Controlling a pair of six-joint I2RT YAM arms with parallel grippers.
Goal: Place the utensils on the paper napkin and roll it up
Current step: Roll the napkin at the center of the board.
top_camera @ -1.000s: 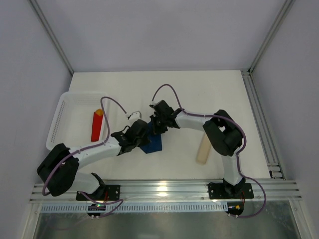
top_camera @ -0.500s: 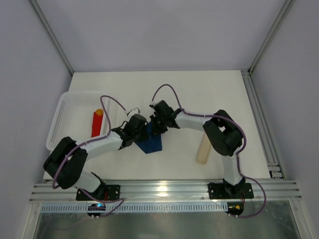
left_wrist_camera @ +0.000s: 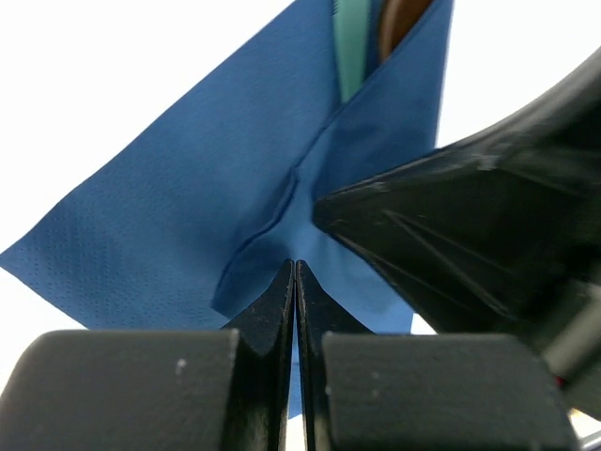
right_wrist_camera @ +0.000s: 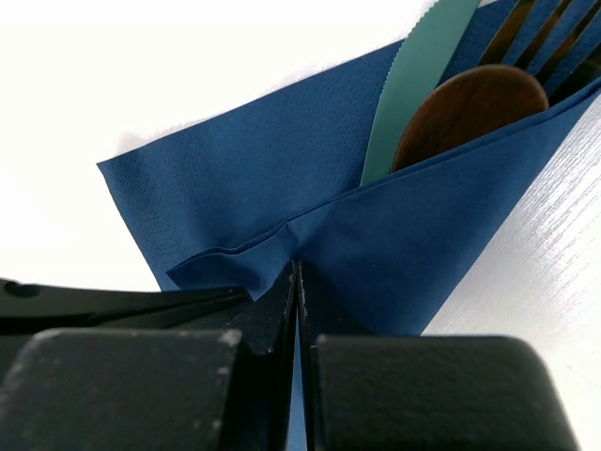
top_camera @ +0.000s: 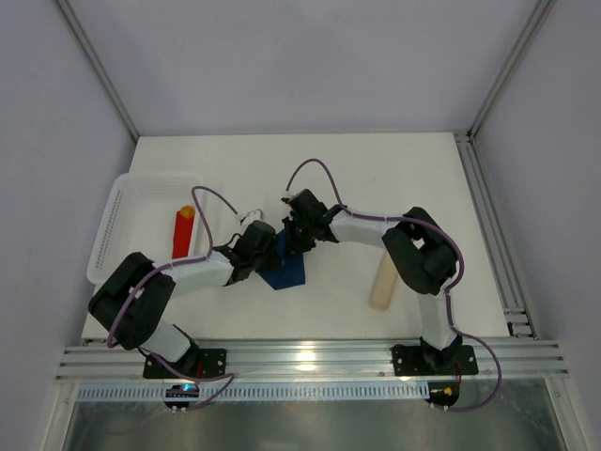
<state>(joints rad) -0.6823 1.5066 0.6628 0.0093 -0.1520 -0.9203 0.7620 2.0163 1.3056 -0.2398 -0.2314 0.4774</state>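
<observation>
Well to the left of the paper napkin [top_camera: 289, 273], a white basket [top_camera: 111, 222] sits on the bench [top_camera: 376, 178] with a red block with an orange tip [top_camera: 180, 239] lying inside it. Coming from the napkin's left side, the left end effector [left_wrist_camera: 295, 274] has its two fingers pressed flat together, their tips resting at a creased fold of the blue sheet. Blue paper shows beneath them, but whether a layer is caught between the fingers cannot be told from so close. The napkin lies on the bench between the two arms, one corner folded over into a flap. The utensils [right_wrist_camera: 468, 105] are tucked under that flap at the napkin's far end, away from both sets of fingertips: a serrated knife blade, a brown spoon bowl and fork tines poke out above the fold. The right end effector [right_wrist_camera: 299, 272] meets the napkin from its right side, fingers likewise closed tight, tips at the same wrinkled fold and nearly touching the left one's. Well to the right of the napkin, a pale beige bar [top_camera: 383, 282] lies alone.
</observation>
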